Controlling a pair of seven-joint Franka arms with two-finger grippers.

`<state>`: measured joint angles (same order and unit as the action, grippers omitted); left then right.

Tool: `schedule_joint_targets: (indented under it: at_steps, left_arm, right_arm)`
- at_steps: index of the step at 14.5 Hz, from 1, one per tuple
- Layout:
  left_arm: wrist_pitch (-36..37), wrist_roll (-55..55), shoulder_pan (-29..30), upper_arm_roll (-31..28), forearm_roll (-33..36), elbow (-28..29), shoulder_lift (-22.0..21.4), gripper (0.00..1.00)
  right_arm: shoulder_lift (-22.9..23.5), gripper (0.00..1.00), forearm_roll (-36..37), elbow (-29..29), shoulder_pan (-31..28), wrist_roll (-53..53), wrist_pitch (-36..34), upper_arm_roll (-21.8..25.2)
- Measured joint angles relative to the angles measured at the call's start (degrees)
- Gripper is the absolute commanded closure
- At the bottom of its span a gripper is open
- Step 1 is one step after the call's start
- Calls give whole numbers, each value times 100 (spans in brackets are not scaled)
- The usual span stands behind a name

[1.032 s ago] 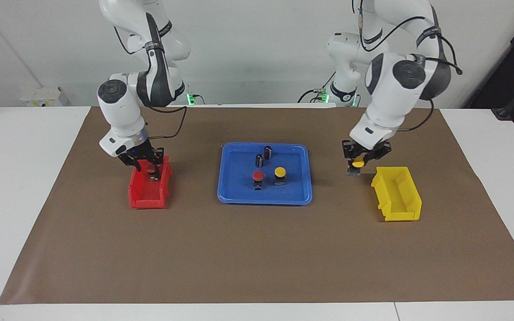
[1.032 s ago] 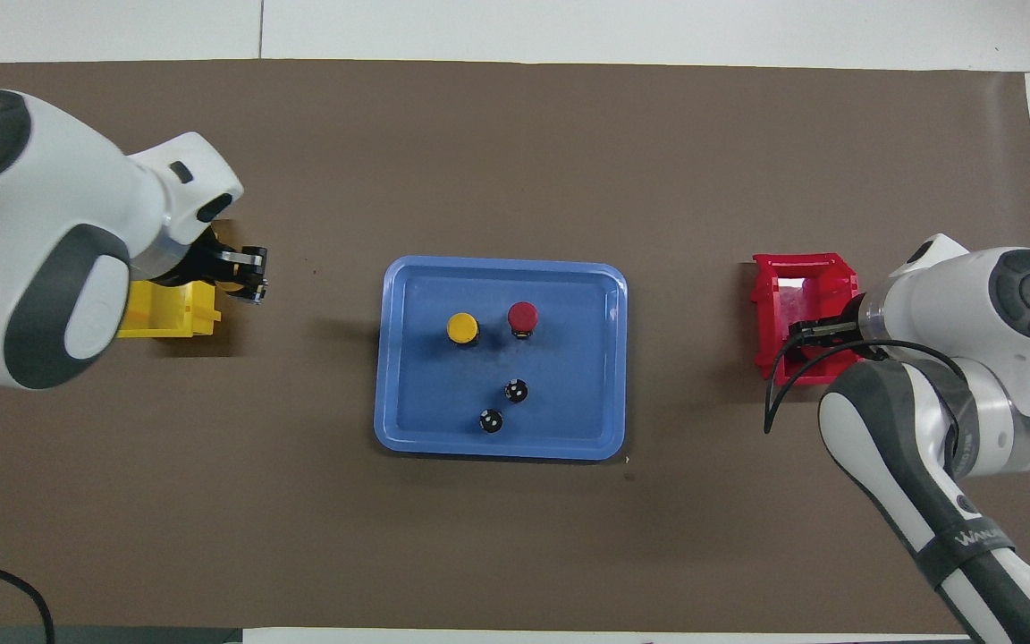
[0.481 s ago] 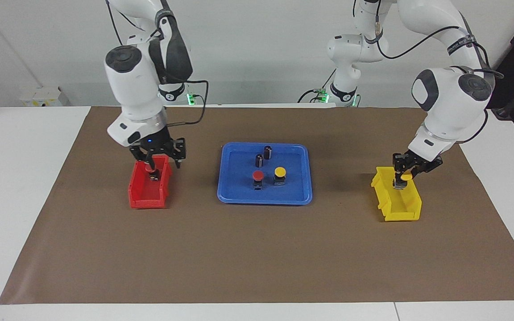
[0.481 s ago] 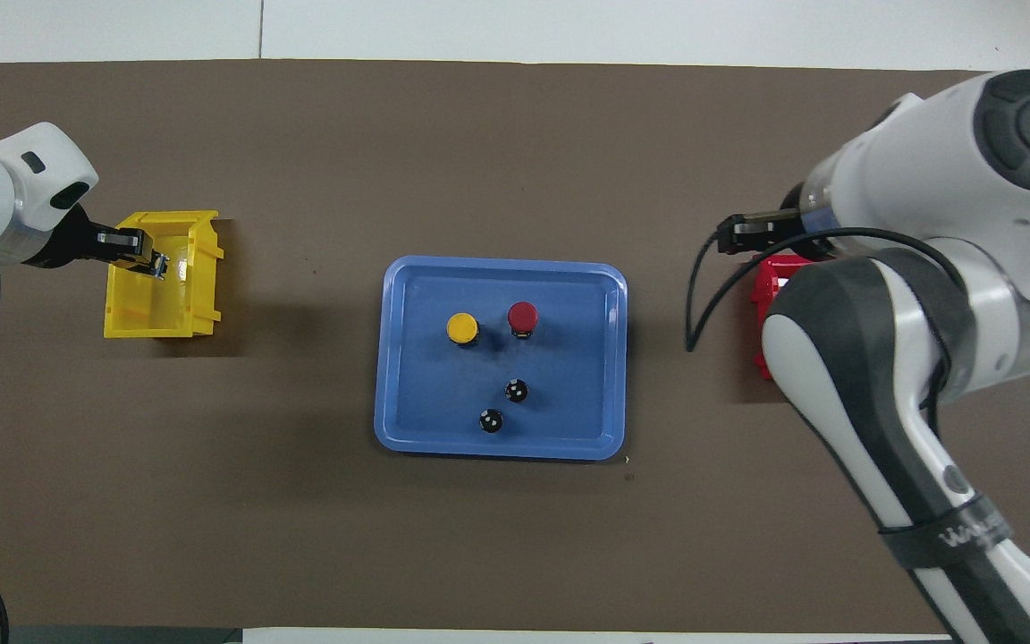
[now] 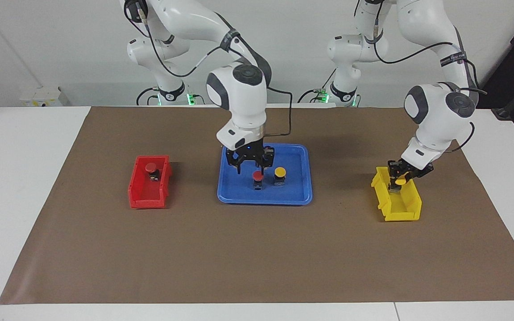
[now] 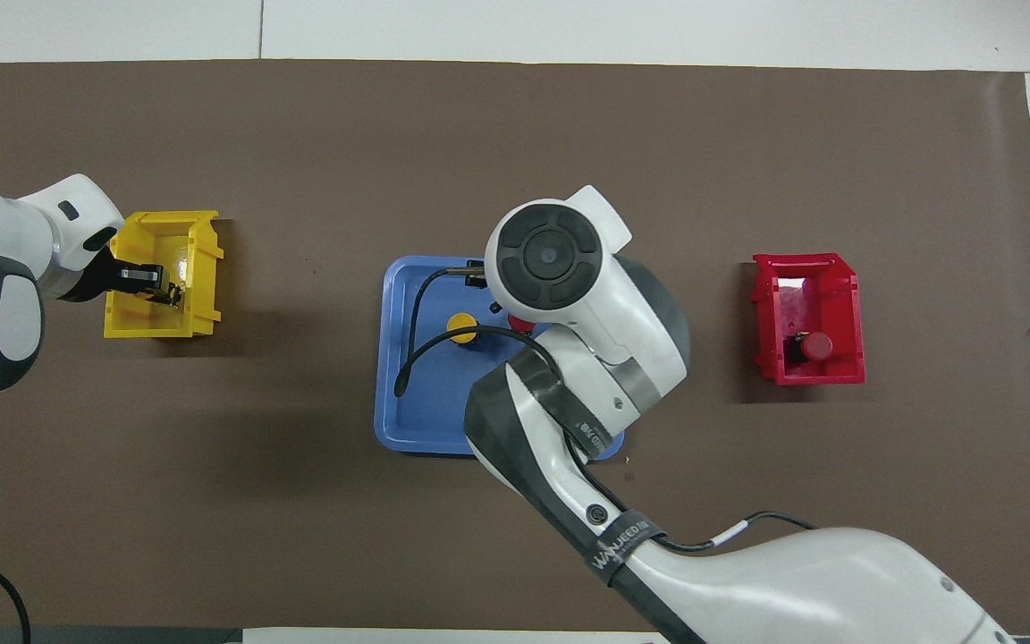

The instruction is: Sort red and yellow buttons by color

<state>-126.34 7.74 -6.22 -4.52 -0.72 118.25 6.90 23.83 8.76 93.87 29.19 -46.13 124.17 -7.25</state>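
Observation:
One red button (image 5: 151,167) (image 6: 817,344) lies in the red bin (image 5: 146,201) (image 6: 762,313). Another red button (image 5: 257,176) and a yellow button (image 5: 279,171) (image 6: 461,326) stand side by side in the blue tray (image 5: 302,196) (image 6: 390,358). My right gripper (image 5: 252,168) hangs open just over the tray's red button, and in the overhead view its arm hides part of that button and of the gripper. At the left arm's end, my left gripper (image 5: 399,180) (image 6: 166,291) is shut on a second yellow button (image 5: 401,181), low inside the yellow bin (image 5: 400,215) (image 6: 202,268).
Brown paper covers the table under everything. The right arm stretches over the tray's end nearer to the robots and covers most of the tray from above. Bare paper lies between the tray and each bin.
The right gripper left a red button in the red bin and swung over to the tray, opening wider. The left gripper carried its yellow button over the yellow bin and lowered it inside.

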Motion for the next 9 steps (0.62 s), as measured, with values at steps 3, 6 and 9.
schedule_joint_targets:
  at_steps: [3,6,9]
  left_arm:
    - [-187,12,-2,24,0,245,-1,87]
    - [-256,17,-1,26,0,324,-38,40]
    - [-261,17,0,24,0,321,-41,30]
  right_arm:
    - [227,24,37,-26,73,-82,112,9]
    - [225,24,37,24,56,-82,111,33]
    - [224,25,37,168,57,-82,112,31]
